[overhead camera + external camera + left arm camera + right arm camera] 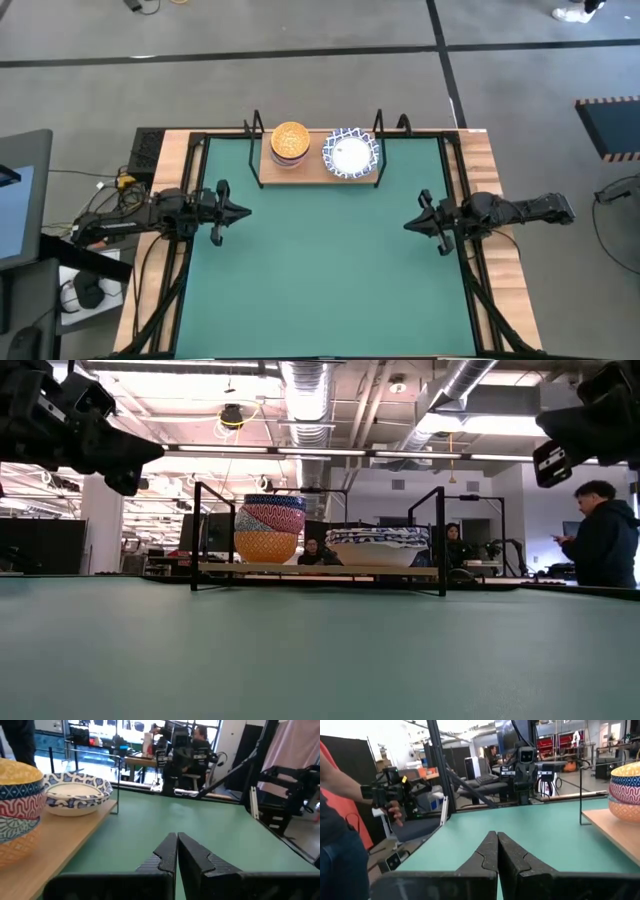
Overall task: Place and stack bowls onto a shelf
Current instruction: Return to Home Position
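Note:
The light-wood shelf (318, 172) on its black wire frame stands at the green mat's far edge. On its left end sits a stack of small bowls (290, 143) with a golden-yellow one on top; the low view shows the stack (268, 531) with patterned blue, red and yellow bowls. On its right end rests a stack of wide white bowls with blue lattice rims (350, 154), also seen as the white stack (378, 545). My left gripper (245, 211) hovers shut over the mat's left side. My right gripper (407, 225) hovers shut over the mat's right side. Neither touches anything.
The green mat (320, 270) lies open between the two arms. Black frame rails (462, 180) run along the table's sides. People (602, 535) stand and sit in the room beyond the far edge. A hand (395, 812) shows off the table's near side.

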`<action>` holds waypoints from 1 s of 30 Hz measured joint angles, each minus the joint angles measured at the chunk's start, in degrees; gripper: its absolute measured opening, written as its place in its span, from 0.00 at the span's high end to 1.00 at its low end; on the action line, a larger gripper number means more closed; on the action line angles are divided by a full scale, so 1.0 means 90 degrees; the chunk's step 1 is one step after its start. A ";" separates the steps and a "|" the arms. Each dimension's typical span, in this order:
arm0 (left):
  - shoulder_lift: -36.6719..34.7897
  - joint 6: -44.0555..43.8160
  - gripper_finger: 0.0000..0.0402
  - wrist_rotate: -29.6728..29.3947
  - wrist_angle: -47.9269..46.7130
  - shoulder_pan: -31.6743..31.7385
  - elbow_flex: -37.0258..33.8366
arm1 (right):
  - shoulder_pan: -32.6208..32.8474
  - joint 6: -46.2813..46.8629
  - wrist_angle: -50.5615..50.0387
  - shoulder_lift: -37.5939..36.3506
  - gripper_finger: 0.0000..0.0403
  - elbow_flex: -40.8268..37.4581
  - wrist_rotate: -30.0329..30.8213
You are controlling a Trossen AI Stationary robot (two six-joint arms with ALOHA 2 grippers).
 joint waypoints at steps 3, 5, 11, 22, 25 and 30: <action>0.0005 0.0022 1.00 0.0002 -0.0003 -0.0008 0.0000 | 0.0004 -0.0094 -0.0111 0.0000 0.95 -0.0002 -0.0001; 0.0058 0.0071 1.00 -0.0023 -0.0001 -0.0053 0.0000 | 0.0002 -0.0141 -0.0209 0.0000 0.95 -0.0002 -0.0001; 0.0353 0.0071 1.00 -0.0072 -0.0009 -0.0287 -0.0005 | 0.0004 -0.0201 -0.0336 0.0000 0.95 -0.0003 -0.0001; 0.0150 -0.0041 1.00 0.0180 0.0871 -0.0371 -0.0007 | 0.0004 -0.0806 -0.0150 0.0000 0.94 -0.0007 -0.0612; -0.0022 -0.0013 1.00 0.0199 0.0663 -0.0469 -0.0007 | 0.0004 -0.0832 -0.0109 0.0000 0.94 -0.0007 -0.0660; 0.0002 0.0384 1.00 -0.0162 0.0413 -0.0619 -0.0010 | 0.0003 -0.1080 -0.0010 0.0000 0.94 -0.0007 -0.0676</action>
